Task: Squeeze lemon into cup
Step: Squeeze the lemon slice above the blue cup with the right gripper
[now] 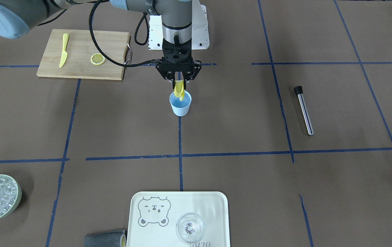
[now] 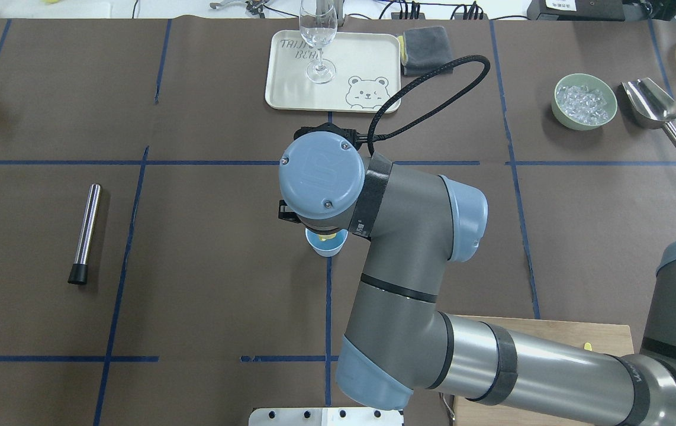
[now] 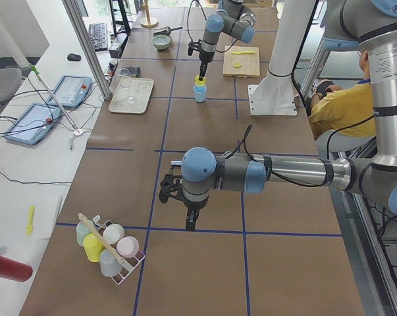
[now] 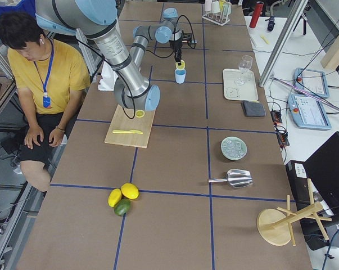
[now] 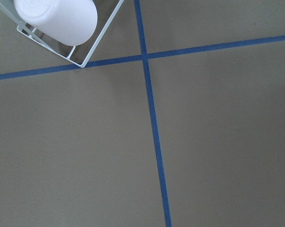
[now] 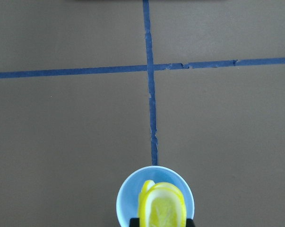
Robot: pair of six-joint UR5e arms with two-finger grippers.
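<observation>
Opposed front and overhead cameras both show the cup.

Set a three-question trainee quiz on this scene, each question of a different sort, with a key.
1. True or false: the right gripper holds the lemon over the cup.
2. Besides the knife, how many slices lie on the board? A none; B one; C two.
3. Fill in: the glass stands on the ___.

Key: 1 true; 2 B; 3 tray.
</observation>
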